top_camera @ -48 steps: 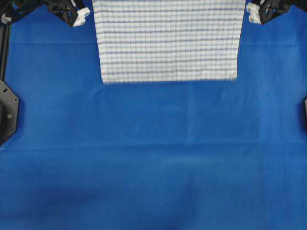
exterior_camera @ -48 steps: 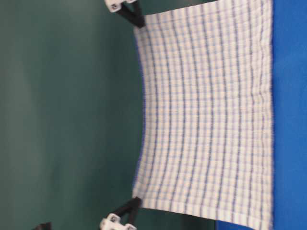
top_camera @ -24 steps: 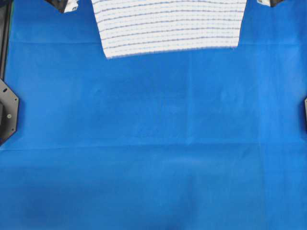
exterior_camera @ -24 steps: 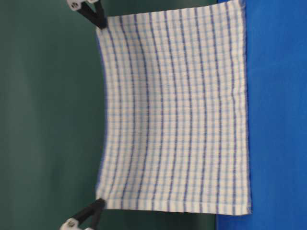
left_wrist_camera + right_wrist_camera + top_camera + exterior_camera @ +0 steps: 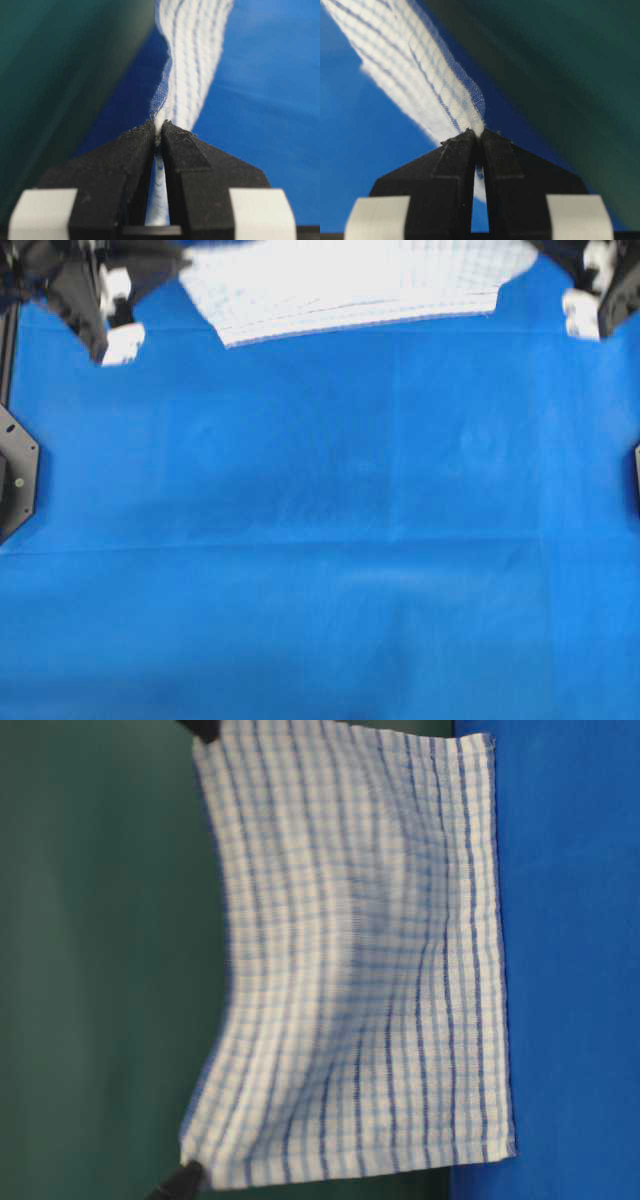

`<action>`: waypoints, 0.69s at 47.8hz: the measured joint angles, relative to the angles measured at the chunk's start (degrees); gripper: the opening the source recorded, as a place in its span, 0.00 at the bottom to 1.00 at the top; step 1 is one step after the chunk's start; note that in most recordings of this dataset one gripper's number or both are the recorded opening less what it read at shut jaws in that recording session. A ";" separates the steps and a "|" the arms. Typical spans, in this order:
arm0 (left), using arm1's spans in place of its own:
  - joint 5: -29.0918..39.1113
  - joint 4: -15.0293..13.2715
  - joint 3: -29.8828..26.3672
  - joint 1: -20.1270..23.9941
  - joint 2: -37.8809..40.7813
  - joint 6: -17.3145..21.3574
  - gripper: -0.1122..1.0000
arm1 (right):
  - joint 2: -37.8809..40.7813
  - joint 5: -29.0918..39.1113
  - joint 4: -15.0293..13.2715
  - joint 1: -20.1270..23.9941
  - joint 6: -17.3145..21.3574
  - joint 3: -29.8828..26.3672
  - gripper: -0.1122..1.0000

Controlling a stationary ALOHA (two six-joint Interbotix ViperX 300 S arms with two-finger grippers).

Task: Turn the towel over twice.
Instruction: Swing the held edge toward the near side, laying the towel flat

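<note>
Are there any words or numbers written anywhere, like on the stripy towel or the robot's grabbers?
None: no words, numbers, labels or signs can be read.
The towel bears just blue stripes and a grid weave.
The blue cloth is plain.
The left gripper and right gripper show unmarked black and white parts.

Counter: covered fully by 1 blue cloth [image 5: 320, 540], faintly creased; towel [image 5: 350, 285] bottom edge meets it.

Matte black left pincer [image 5: 159, 131], wedge-shaped fingers [image 5: 131, 165], white blocks behind

Woven cloth towel [image 5: 360, 960], matt black hands
</note>
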 measured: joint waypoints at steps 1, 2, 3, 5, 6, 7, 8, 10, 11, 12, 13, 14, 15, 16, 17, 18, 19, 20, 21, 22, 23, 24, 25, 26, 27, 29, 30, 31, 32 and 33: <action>0.53 0.00 0.26 -0.97 -0.26 -0.18 0.14 | -0.26 0.26 0.00 0.79 0.53 0.35 0.15; 0.97 0.00 0.44 -1.76 -0.44 -0.35 0.14 | -0.44 0.53 0.00 1.58 1.14 0.62 0.15; 1.32 0.00 0.70 -2.55 -0.53 -0.53 0.14 | -0.62 0.79 0.00 2.37 1.67 1.05 0.15; 2.11 0.00 1.32 -4.04 -0.62 -0.70 0.14 | -0.88 1.23 0.09 4.04 2.81 1.76 0.15; 2.37 0.00 1.58 -4.66 -0.70 -0.70 0.14 | -0.88 1.41 0.09 4.83 3.34 2.11 0.15; 2.46 0.00 1.93 -5.36 -0.62 -0.79 0.14 | -0.88 1.58 0.09 5.63 3.87 2.37 0.15; 2.46 0.00 2.37 -6.15 -0.53 -0.88 0.14 | -0.88 1.67 0.09 6.42 4.31 2.72 0.15; 2.64 0.00 3.25 -7.73 -0.18 -0.79 0.14 | -0.88 1.85 0.09 8.26 5.27 3.52 0.15; 2.64 0.00 3.60 -8.61 0.18 -0.79 0.14 | -0.79 1.93 0.09 9.05 5.71 3.78 0.15; 2.64 0.00 4.04 -9.49 0.53 -0.79 0.14 | -0.79 1.93 0.00 9.76 5.80 4.13 0.15; 2.64 0.00 4.39 -10.28 0.88 -0.79 0.14 | -0.70 1.93 0.09 10.55 6.06 4.39 0.15; 2.64 0.00 4.83 -11.07 1.32 -0.88 0.14 | -0.53 1.93 0.09 11.25 6.33 4.75 0.15; 2.64 0.09 5.19 -11.69 1.76 -0.88 0.14 | -0.44 1.93 0.09 12.22 6.59 5.10 0.15; 2.55 0.09 5.63 -12.30 2.20 -0.88 0.14 | -0.26 1.93 0.09 12.92 6.94 5.45 0.15; 2.46 0.00 5.98 -12.83 2.72 -0.88 0.14 | 0.00 1.93 0.09 13.62 7.03 5.89 0.15; 2.29 0.00 6.33 -13.36 3.25 -0.88 0.14 | 0.35 1.85 0.00 14.59 7.21 6.24 0.15; 1.93 0.00 6.68 -13.97 3.87 -1.05 0.14 | 0.79 1.76 0.09 15.38 7.47 6.59 0.15; 1.32 0.00 7.29 -14.68 4.75 -0.97 0.14 | 1.23 1.58 0.09 16.26 7.65 7.03 0.15; 0.70 0.00 7.73 -15.29 5.45 -0.88 0.14 | 1.67 1.41 0.09 17.23 7.91 7.47 0.15; 0.18 0.00 8.17 -15.91 6.33 -0.88 0.14 | 2.20 1.14 0.09 18.02 8.17 7.91 0.15; -0.62 0.00 8.53 -16.44 7.12 -0.88 0.14 | 2.72 0.88 0.09 18.98 8.61 8.26 0.15; -1.49 -0.09 8.96 -16.87 8.00 -0.97 0.14 | 3.34 0.35 0.09 20.13 9.14 8.88 0.15; -2.64 -0.09 9.49 -17.31 9.05 -1.14 0.14 | 3.96 -0.09 0.09 20.92 9.58 9.14 0.15; -3.69 -0.09 9.93 -17.67 9.93 -1.32 0.14 | 4.48 -0.53 0.09 21.62 10.02 9.40 0.15; -4.66 -0.09 10.20 -18.02 10.90 -1.49 0.14 | 5.01 -0.97 0.09 22.32 10.46 9.76 0.15; -6.24 -0.18 10.63 -18.72 12.66 -2.11 0.14 | 6.15 -1.93 0.09 23.64 11.43 10.20 0.15; -6.86 -0.18 10.72 -19.07 13.45 -2.37 0.14 | 6.68 -2.46 0.09 24.35 11.95 10.37 0.15; -7.56 -0.18 10.72 -19.42 14.24 -2.90 0.14 | 7.29 -3.08 0.18 25.05 12.66 10.55 0.15; -8.09 -0.18 10.72 -19.86 14.85 -3.34 0.14 | 7.91 -3.60 0.09 25.84 13.27 10.81 0.15; -8.70 -0.18 10.72 -20.39 15.64 -3.69 0.14 | 8.70 -4.22 0.09 26.63 14.06 10.99 0.15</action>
